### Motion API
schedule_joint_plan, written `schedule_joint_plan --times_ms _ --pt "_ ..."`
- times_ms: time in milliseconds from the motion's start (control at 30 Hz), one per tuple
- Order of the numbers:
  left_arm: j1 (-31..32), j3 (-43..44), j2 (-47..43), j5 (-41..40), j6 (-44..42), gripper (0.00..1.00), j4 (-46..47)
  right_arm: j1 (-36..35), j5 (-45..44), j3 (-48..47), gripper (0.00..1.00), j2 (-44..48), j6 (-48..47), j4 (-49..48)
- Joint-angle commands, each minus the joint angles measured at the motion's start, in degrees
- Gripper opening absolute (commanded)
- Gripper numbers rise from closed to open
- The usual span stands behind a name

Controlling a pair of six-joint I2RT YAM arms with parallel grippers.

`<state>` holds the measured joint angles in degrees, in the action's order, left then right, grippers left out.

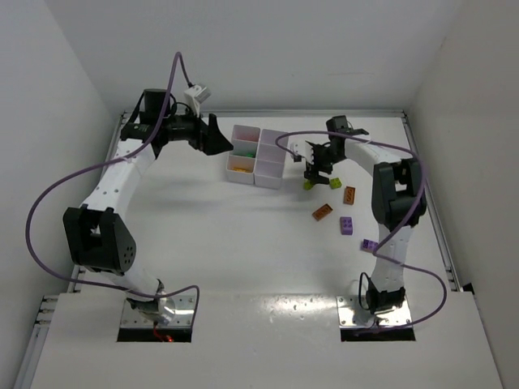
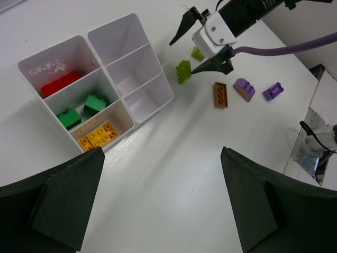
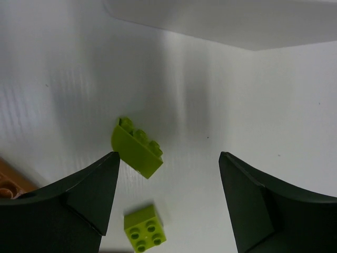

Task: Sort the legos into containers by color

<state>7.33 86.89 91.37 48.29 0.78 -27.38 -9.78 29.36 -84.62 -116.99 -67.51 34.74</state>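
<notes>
The containers are a white six-compartment tray [image 1: 268, 180] [image 2: 129, 37] holding a red lego [image 2: 61, 83], two green legos [image 2: 95, 104] and a yellow one [image 2: 98, 135]. My left gripper [image 1: 214, 135] [image 2: 162, 153] hangs open and empty beside the tray's left side. My right gripper [image 1: 318, 172] [image 3: 168, 155] [image 2: 184, 55] is open just above the table, right of the tray. A lime lego on its side [image 3: 137, 147] [image 2: 184, 71] lies by its left finger, untouched. A second lime lego [image 3: 144, 227] [image 2: 197, 52] lies nearer the wrist.
Two orange legos [image 1: 349, 194] [image 1: 322, 212] and two purple ones [image 1: 346, 224] [image 1: 370, 244] lie scattered right of the right gripper. The tray's wall [image 3: 237, 21] stands just ahead of the right fingers. Three tray compartments on the right side hold nothing.
</notes>
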Motion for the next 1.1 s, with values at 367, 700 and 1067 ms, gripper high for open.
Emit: schedule_joint_plan --times_ms 367,700,1067 --pt "-4.4 0.2 -0.9 5.7 1.2 1.0 1.8 -0.2 3.3 -6.3 0.6 -6.3 -14.2 14.6" --pt "-4.4 2.5 2.2 6.7 1.7 1.0 1.8 -0.8 1.7 -4.9 0.14 -6.9 -14.8 15.4" --pt "-3.8 -4.9 -4.3 -4.2 6.0 1.0 4.1 -1.4 14.1 -11.4 0.03 7.7 15.1 0.5"
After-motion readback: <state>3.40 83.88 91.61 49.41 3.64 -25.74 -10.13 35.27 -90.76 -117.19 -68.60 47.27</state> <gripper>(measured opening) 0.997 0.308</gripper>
